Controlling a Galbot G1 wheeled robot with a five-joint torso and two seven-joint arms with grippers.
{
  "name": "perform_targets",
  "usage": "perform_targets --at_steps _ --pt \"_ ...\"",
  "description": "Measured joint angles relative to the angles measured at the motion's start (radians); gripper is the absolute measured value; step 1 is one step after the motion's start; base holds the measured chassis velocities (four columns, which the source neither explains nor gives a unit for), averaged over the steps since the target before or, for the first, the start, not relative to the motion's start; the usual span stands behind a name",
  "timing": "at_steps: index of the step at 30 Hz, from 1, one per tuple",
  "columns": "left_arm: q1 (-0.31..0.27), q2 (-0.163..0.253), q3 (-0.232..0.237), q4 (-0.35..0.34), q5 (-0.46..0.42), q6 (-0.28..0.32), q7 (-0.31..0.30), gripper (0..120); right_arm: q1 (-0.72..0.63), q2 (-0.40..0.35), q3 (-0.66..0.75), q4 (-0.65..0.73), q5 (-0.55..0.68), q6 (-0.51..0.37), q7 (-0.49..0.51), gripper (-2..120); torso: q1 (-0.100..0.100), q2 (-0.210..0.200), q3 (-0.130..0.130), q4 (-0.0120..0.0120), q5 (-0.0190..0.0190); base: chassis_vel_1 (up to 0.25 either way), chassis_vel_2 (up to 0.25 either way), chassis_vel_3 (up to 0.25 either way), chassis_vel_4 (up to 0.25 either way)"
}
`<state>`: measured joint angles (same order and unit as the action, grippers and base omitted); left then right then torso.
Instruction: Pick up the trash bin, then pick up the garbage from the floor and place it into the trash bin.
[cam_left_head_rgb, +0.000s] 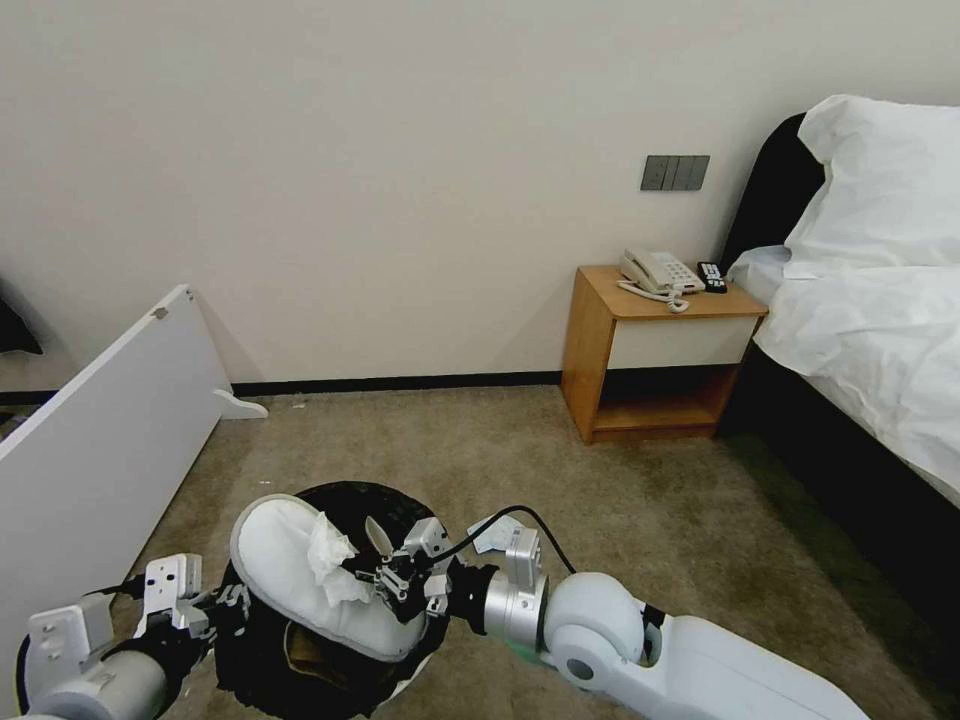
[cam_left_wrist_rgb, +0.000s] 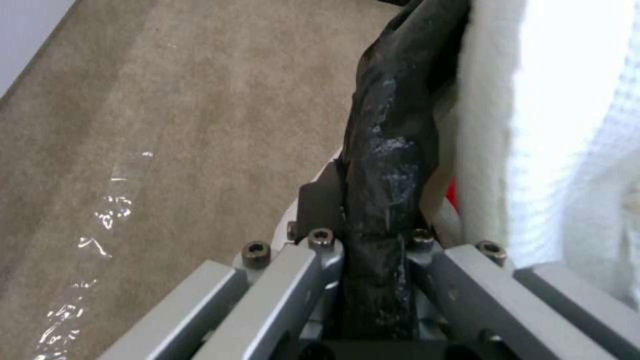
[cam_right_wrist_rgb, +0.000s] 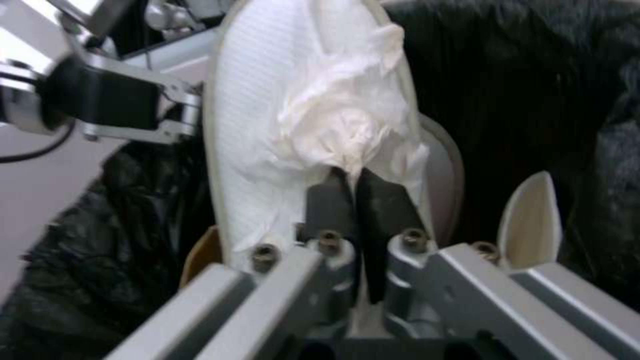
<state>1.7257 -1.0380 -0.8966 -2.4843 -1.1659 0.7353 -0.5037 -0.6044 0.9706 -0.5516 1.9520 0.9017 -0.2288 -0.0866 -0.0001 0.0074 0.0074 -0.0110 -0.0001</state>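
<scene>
The trash bin (cam_left_head_rgb: 340, 500), lined with a black bag, hangs low in front of me above the carpeted floor (cam_left_head_rgb: 480, 450). My left gripper (cam_left_head_rgb: 225, 605) is shut on its bag-covered rim (cam_left_wrist_rgb: 383, 165). A white slipper (cam_left_head_rgb: 290, 575) lies across the bin's mouth, and something brown shows under it. My right gripper (cam_left_head_rgb: 372, 572) is over the slipper, shut on a crumpled white tissue (cam_right_wrist_rgb: 340, 115) that rests against the slipper (cam_right_wrist_rgb: 260, 100). A second slipper's edge (cam_right_wrist_rgb: 530, 220) pokes up inside the bin.
A white board (cam_left_head_rgb: 100, 440) leans at my left. A wooden nightstand (cam_left_head_rgb: 650, 350) with a phone (cam_left_head_rgb: 655, 272) stands against the wall. A bed (cam_left_head_rgb: 870, 330) with white sheets fills the right side. Open carpet lies between the bin and the wall.
</scene>
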Motion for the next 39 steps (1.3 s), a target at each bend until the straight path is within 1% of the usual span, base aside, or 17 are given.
perform_targets --at_steps 1,2,5,8,11,12,15,16,17,20,22,23,24,25,26,28,39 --pt "-0.002 0.0 0.0 0.0 -0.001 0.0 0.0 3 0.003 0.006 -0.004 0.0 -0.001 -0.003 0.017 13 0.0 0.0 0.0 0.0001 0.0 0.0 0.0 0.0 0.0" --pt "-0.002 0.0 0.0 0.0 -0.001 0.0 0.0 3 0.003 0.006 -0.004 0.0 -0.001 -0.003 0.017 13 0.0 0.0 0.0 0.0001 0.0 0.0 0.0 0.0 0.0" --pt "-0.002 0.0 -0.001 0.0 -0.003 0.0 0.0 3 0.01 0.013 -0.005 0.0 0.0 0.001 0.022 27 0.0 0.0 0.0 0.0001 0.0 0.0 0.0 0.0 0.0" --pt "-0.001 0.001 -0.002 0.0 -0.004 0.0 0.0 3 0.012 0.014 -0.005 0.0 0.0 0.006 0.022 30 0.0 0.0 0.0 0.0001 0.0 0.0 0.0 0.0 0.0" --pt "-0.001 0.002 -0.004 0.0 -0.007 0.0 -0.001 3 0.012 0.014 -0.004 0.005 0.0 0.014 0.02 47 0.0 0.0 0.0 0.0001 0.0 0.0 0.0 0.0 0.0" --pt "-0.001 0.002 -0.004 0.0 -0.007 0.0 -0.001 3 0.012 0.014 -0.004 0.005 0.0 0.014 0.02 47 0.0 0.0 0.0 0.0001 0.0 0.0 0.0 0.0 0.0" --pt "-0.002 0.002 -0.004 0.001 -0.008 0.0 -0.001 3 0.011 0.012 0.001 0.013 0.0 0.019 0.018 61 0.0 0.0 0.0 0.0001 0.0 0.0 0.0 0.0 0.0" --pt "-0.002 0.002 -0.004 0.001 -0.008 0.0 -0.001 3 0.011 0.012 0.001 0.013 0.0 0.019 0.018 61 0.0 0.0 0.0 0.0001 0.0 0.0 0.0 0.0 0.0" --pt "-0.002 0.003 -0.005 0.003 -0.008 0.0 -0.001 3 0.011 0.009 0.004 0.016 -0.001 0.021 0.017 70 0.0 0.0 0.0 0.0 0.0 0.0 0.0 0.0 0.0" --pt "-0.002 0.003 -0.005 0.004 -0.008 0.0 -0.002 3 0.011 0.007 0.006 0.018 -0.001 0.022 0.017 73 0.0 0.0 0.0 0.0001 0.0 0.0 0.0 0.0 0.0" --pt "-0.004 0.006 -0.011 0.005 -0.014 0.0 -0.002 3 0.01 -0.004 0.022 0.032 -0.009 0.034 0.014 88 0.0 0.0 0.0 0.0 0.0 0.0 0.0 0.0 0.0" --pt "-0.004 0.006 -0.011 0.005 -0.014 0.0 -0.002 3 0.01 -0.004 0.022 0.032 -0.009 0.034 0.014 88 0.0 0.0 0.0 0.0 0.0 0.0 0.0 0.0 0.0" --pt "-0.005 0.007 -0.013 0.006 -0.015 0.0 -0.002 3 0.006 -0.011 0.028 0.041 -0.016 0.039 0.012 94 0.0 0.0 0.0 0.0 0.0 0.0 0.0 0.0 0.0" --pt "-0.005 0.007 -0.013 0.006 -0.015 0.0 -0.002 3 0.006 -0.011 0.028 0.041 -0.016 0.039 0.012 94 0.0 0.0 0.0 0.0 0.0 0.0 0.0 0.0 0.0" --pt "-0.005 0.007 -0.014 0.008 -0.016 0.0 -0.003 3 -0.001 -0.019 0.034 0.049 -0.025 0.043 0.011 99 0.0 0.0 0.0 0.0001 0.0001 0.0 0.0 0.0 0.0" --pt "-0.006 0.008 -0.015 0.01 -0.016 0.0 -0.003 3 -0.009 -0.03 0.043 0.061 -0.035 0.048 0.01 99 0.0 0.0 0.0 0.0 0.0001 0.0 0.0 0.0 0.0" --pt "-0.006 0.008 -0.025 0.017 -0.017 0.0 -0.006 3 -0.057 -0.085 0.116 0.123 -0.05 0.069 -0.01 100 0.0 0.0 0.0 0.0 0.0001 0.0 0.0 0.0 0.0"
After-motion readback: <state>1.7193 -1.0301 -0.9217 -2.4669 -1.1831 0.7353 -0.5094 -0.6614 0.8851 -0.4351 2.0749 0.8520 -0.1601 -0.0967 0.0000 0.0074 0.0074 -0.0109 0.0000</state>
